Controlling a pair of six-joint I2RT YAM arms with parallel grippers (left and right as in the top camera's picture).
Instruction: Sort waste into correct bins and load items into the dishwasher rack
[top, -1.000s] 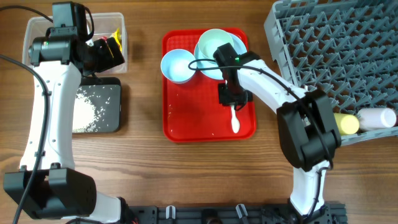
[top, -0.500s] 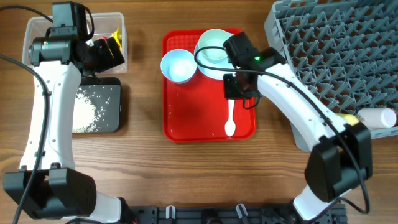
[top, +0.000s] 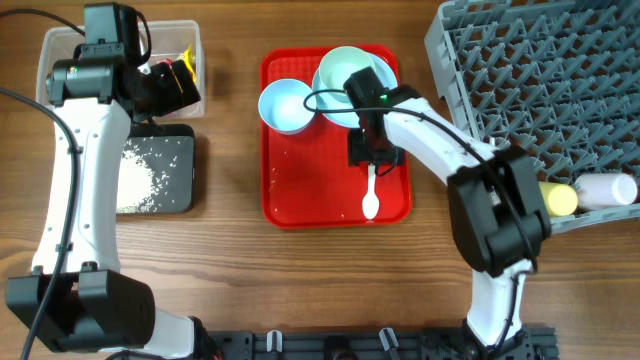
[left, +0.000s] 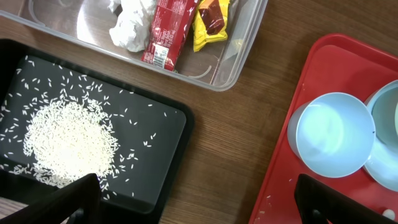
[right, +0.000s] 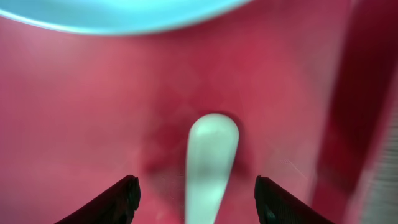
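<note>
**Overhead.** Finds the right end effector (top: 366, 152) low over the red tray (top: 272, 205), at the handle end of the white plastic spoon (top: 371, 195). Counts the small yellow cup (top: 558, 198) and small white cup (top: 606, 188) as already lying in the dishwasher rack (top: 540, 80), well off to its right. Judges as yet to load: the spoon, a light blue bowl (top: 285, 105) to its left, and the light blue plate (top: 340, 65) just beyond it.

**Left wrist.** Shows the left end effector (left: 198, 208) spread and empty. Places the crumpled white tissue (left: 132, 22), small red wrapper (left: 166, 31) and small yellow wrapper (left: 211, 15) in the clear tub (left: 236, 68) ahead of it, and the rice grains (left: 68, 143) in the black tray (left: 180, 124), nearer. Looks sorted. Cannot read the wrapper print.

**Right wrist.** Blurred. Shows fingers (right: 121, 196) spread wide, with the spoon handle between them and apparently untouched. No writing.
</note>
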